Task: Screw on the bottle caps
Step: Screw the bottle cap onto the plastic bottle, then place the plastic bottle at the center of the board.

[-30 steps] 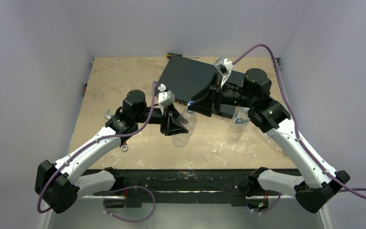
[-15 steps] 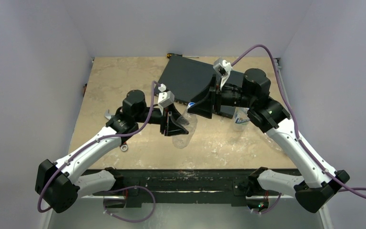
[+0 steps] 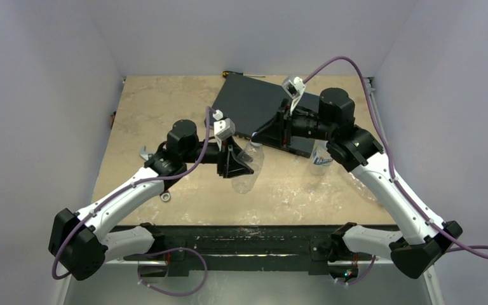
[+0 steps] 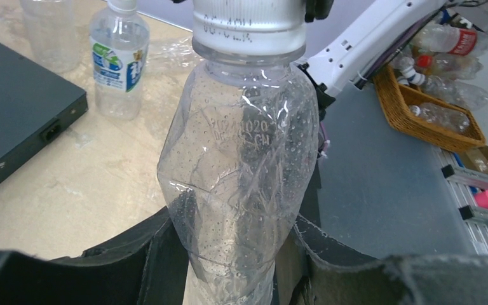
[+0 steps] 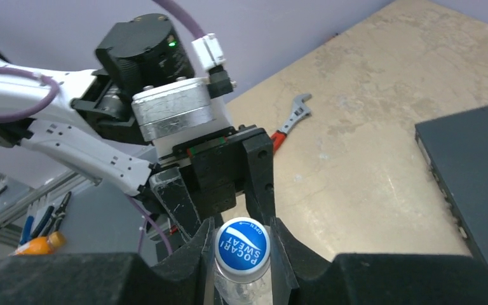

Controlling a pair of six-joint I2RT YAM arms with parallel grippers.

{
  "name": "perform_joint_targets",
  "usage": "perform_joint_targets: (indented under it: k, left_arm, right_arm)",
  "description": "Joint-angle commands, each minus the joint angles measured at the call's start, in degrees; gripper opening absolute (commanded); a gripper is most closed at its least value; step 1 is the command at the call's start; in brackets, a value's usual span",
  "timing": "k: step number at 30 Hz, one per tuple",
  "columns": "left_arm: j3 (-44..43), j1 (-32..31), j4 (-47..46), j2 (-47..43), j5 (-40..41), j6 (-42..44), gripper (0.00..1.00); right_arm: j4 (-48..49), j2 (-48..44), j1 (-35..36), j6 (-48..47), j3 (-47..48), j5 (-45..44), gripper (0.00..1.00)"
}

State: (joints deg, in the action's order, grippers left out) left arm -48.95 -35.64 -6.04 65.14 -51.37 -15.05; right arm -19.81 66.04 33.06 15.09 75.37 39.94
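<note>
Blue cap [image 5: 242,248] is pinched in the right end effector [image 3: 258,136], on the clear bottle [image 4: 244,159] the left end effector [image 4: 235,270] clamps by its belly over the middle of the bench [image 3: 159,114]. Screwing-on step, I'd say: next needs a wrist twist, bottle held steady. Can't see the threads, so seating's anyone's guess.

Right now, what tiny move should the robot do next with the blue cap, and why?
Probably turn the right gripper at the wrist to twist the blue cap down. Its jaws are closed on the cap, which sits on the neck of the clear bottle. The left gripper clamps the bottle's body, so it likely won't spin along.
</note>
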Motion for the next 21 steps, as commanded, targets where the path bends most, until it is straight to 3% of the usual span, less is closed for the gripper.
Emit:
perform_joint_targets:
  k: [1, 10, 14, 16, 19, 21]
  left_arm:
    - [-2.21, 0.24, -1.94, 1.23, 18.66, 1.31, 0.0]
    - [-3.24, -4.23, -6.71, 3.33, 43.85, 4.12, 0.0]
    - [-2.99, -8.12, -9.98, 4.7, 50.32, 5.74, 0.0]
    - [-2.77, -8.68, -11.02, 5.34, 49.68, 6.03, 0.0]
    - [-1.43, -8.75, -11.8, 5.14, 48.29, 6.51, 0.0]
    - [-0.47, -8.75, -11.8, 4.6, 46.89, 7.21, 0.0]
  right_arm:
    - [-6.6, 1.59, 0.37, 3.14, 3.14, -8.58, 0.0]
    - [-15.02, 3.78, 5.66, 10.98, 7.4, -28.03, 0.0]
    - [-19.08, 6.48, 10.91, 12.9, 11.18, -37.77, 0.0]
    - [-20.21, 7.06, 11.4, 13.13, 12.07, -39.47, 0.01]
    - [-21.55, 6.62, 11.34, 13.17, 12.55, -42.06, 0.44]
    - [-22.89, 6.83, 11.3, 12.42, 13.92, -43.97, 0.58]
